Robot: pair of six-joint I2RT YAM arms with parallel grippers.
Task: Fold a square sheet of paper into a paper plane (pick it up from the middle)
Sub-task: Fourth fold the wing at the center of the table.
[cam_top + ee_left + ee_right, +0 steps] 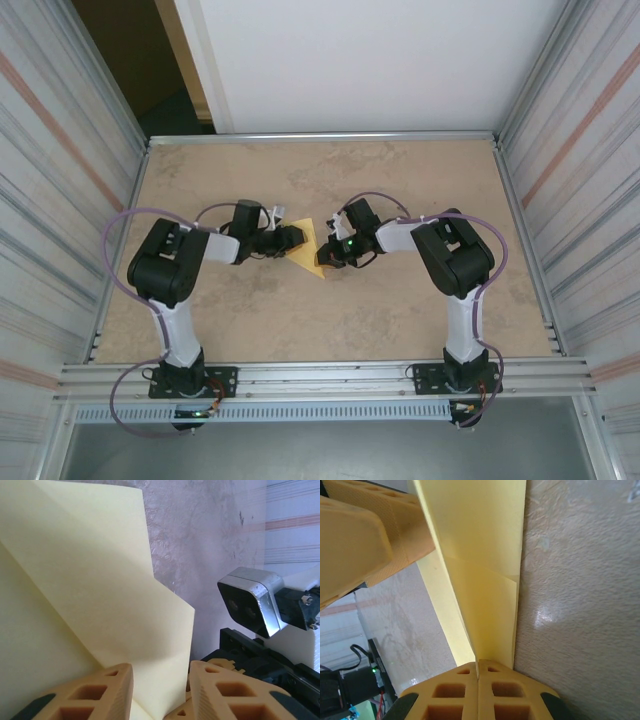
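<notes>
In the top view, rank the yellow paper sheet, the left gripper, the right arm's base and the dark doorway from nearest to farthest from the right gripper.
1. yellow paper sheet: pinched in the right gripper, mid-table.
2. left gripper: just across the sheet, on the left.
3. right arm's base: near edge, right.
4. dark doorway: far left corner.

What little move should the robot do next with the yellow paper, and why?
Probably the left gripper should slide back off the yellow paper. Its fingers stand apart with the folded sheet loose between them, while the right gripper is pinched shut on the paper, so that one seems to hold it alone.
</notes>
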